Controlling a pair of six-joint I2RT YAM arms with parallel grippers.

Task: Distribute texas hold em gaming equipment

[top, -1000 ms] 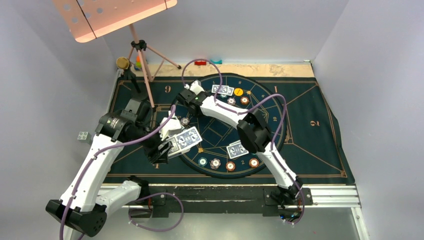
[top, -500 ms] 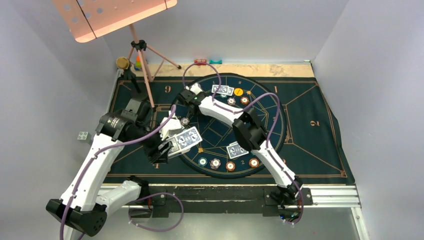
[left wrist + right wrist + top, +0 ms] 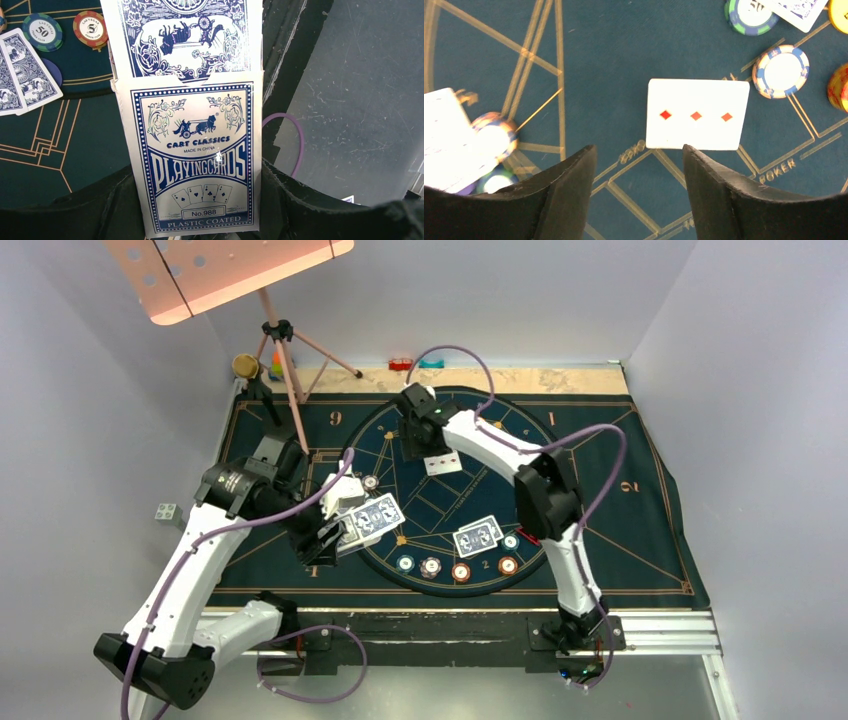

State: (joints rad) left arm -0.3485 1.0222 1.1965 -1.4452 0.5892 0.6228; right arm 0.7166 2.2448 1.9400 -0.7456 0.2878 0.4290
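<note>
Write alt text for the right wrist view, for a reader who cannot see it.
A face-up card showing three red diamonds lies flat on the dark blue, gold-lined mat, just beyond the right gripper, whose black jaws stand open and empty. A white-and-blue chip sits to the card's right, apart from it.

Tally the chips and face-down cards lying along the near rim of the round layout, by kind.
Poker chips: 5
Face-down cards: 2
Total: 7
Card box in the left claw: not counted.
</note>
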